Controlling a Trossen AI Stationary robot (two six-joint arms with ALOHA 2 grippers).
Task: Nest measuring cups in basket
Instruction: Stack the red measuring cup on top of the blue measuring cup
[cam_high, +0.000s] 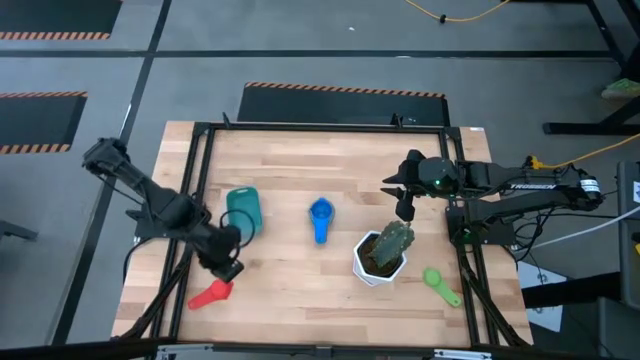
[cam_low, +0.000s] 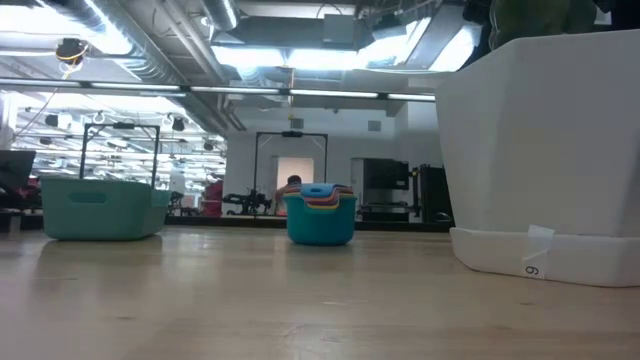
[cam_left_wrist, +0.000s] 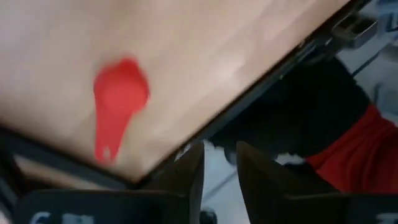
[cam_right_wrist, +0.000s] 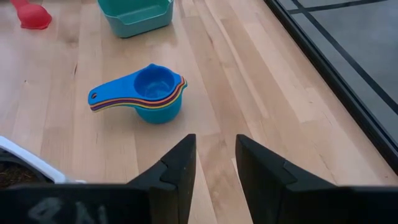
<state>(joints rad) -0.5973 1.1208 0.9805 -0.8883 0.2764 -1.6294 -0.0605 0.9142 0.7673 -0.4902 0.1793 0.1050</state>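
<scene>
The basket (cam_high: 243, 211) sits on the table's (cam_high: 300, 160) left half, with the stack of nested measuring cups (cam_high: 320, 219) to its right near the middle. Right of the stack stands the plant pot (cam_high: 380, 256). One cup (cam_high: 211, 294) lies alone at the front left, another (cam_high: 441, 285) at the front right beside the pot.

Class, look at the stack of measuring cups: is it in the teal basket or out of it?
Out. The stack of measuring cups stands upright on the bare table, apart from the teal basket.
</scene>
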